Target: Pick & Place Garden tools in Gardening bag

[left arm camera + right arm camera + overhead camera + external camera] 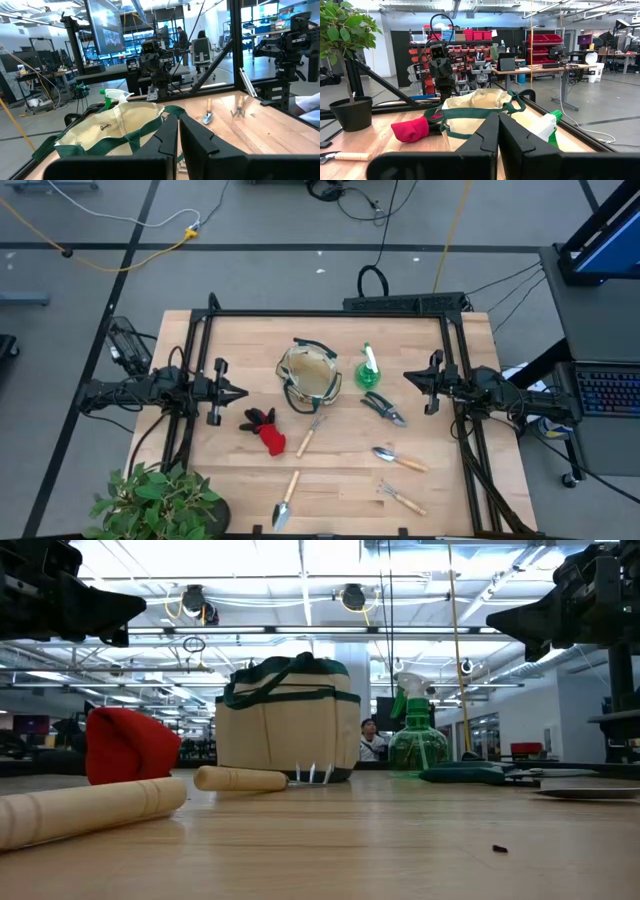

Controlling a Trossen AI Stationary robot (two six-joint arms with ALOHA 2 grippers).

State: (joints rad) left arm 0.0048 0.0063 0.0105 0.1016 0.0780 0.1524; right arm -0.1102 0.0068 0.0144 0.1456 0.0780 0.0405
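Note:
The beige gardening bag (307,373) with its dark green rim stands upright on its base at the table's middle. Beside it stands a green spray bottle (371,368). On the tabletop lie pruning shears (383,407), a red-and-black glove (265,428), a wooden-handled fork (311,432), two trowels (400,459) (286,502) and a small rake (402,498). My left gripper (238,393) hovers shut at the table's left, pointing at the bag (115,127). My right gripper (410,377) hovers shut at the right, facing the bag (480,107). Both hold nothing.
A leafy potted plant (160,502) stands at the near left corner. A black frame (330,312) runs round the table's far edge and sides. Bare wood lies between the tools and along the near edge.

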